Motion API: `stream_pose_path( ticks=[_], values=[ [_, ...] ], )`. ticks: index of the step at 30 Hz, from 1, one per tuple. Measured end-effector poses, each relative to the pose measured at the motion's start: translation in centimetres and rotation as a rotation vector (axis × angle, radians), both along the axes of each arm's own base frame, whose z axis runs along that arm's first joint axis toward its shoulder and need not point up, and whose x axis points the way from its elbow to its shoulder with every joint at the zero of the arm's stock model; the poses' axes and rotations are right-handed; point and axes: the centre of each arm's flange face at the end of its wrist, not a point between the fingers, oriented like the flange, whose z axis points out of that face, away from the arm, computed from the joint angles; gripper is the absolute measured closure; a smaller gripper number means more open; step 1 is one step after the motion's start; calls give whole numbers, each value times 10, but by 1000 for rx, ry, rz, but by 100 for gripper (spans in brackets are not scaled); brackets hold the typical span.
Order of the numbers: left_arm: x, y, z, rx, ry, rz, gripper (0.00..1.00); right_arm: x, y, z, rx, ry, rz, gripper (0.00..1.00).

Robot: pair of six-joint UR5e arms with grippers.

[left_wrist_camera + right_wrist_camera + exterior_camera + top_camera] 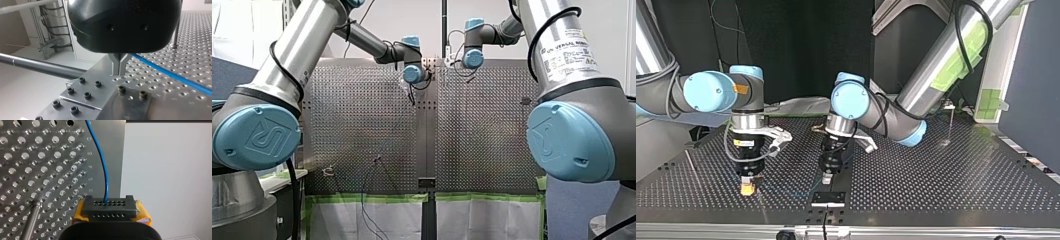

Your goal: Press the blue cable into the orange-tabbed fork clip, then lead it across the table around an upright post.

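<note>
The blue cable [172, 75] comes out at the upper part of my left gripper's [119, 71] shut metal fingers and runs away low over the perforated plate. Its other end enters a black connector block [110, 206], which my right gripper [110, 213] holds between yellow pads [143, 213]. In the top view my right gripper [748, 189] is at the left and my left gripper [828, 177] near the middle, both close to the table's near edge. An upright post [175, 35] stands beyond the left gripper. I cannot make out the orange-tabbed clip.
A metal bracket with black screws [87, 96] lies under the left gripper at the plate's edge. A thin post [950, 125] rises at the top view's right and a metal rod [31, 220] stands beside the right gripper. A small fixture [328, 171] sits near the front view's lower left.
</note>
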Motion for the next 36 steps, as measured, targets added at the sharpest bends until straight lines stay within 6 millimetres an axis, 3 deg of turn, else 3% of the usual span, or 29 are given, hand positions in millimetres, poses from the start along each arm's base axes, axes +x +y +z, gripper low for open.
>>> stream_pose_path(
  ticks=[23,32,36],
  values=[
    [5,-8,19,-72,-15,-56,100,-23,-14,4,1,-4,-39,100],
    [13,-26,2,-38,29,-64,100,-37,-21,7,7,-6,-61,100],
    [14,-32,5,-32,42,-68,100,-43,-25,7,9,-6,-72,100]
  ],
)
